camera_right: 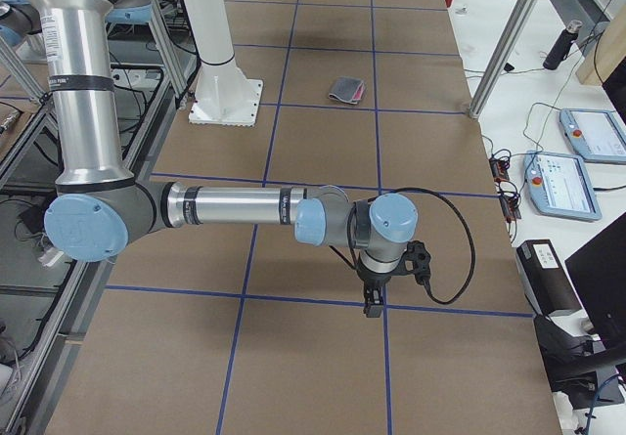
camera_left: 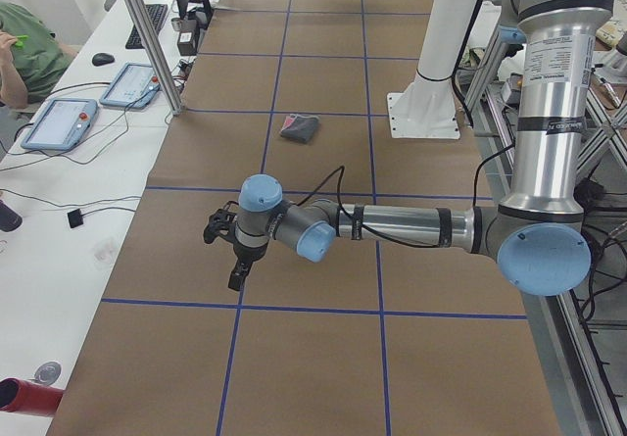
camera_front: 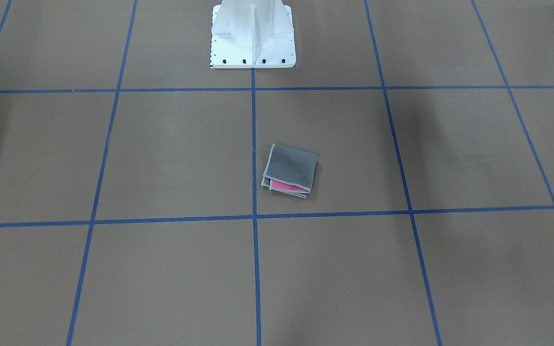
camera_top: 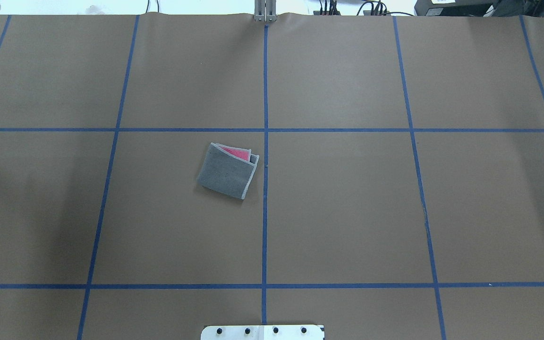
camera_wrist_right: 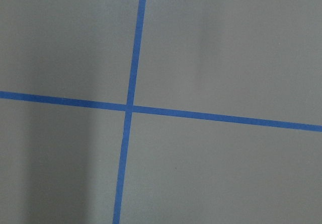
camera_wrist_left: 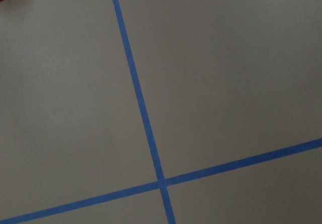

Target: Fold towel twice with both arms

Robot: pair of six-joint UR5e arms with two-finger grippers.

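Observation:
The towel (camera_front: pixel 290 170) lies folded into a small square near the middle of the table, dark grey face up, with a strip of pink showing at one open edge. It also shows in the overhead view (camera_top: pixel 227 172) and, far off, in the side views (camera_left: pixel 300 127) (camera_right: pixel 345 89). My left gripper (camera_left: pixel 236 277) hangs low over the table far from the towel; I cannot tell if it is open or shut. My right gripper (camera_right: pixel 373 305) hangs likewise at the other end, and I cannot tell its state either. Both wrist views show mostly brown table and blue tape.
The white pedestal base (camera_front: pixel 253 43) stands at the robot's side of the table. Blue tape lines (camera_top: pixel 265 189) grid the brown surface. White desks with tablets (camera_left: pixel 59 122) (camera_right: pixel 587 152) and aluminium posts (camera_left: pixel 157 54) flank the far edge.

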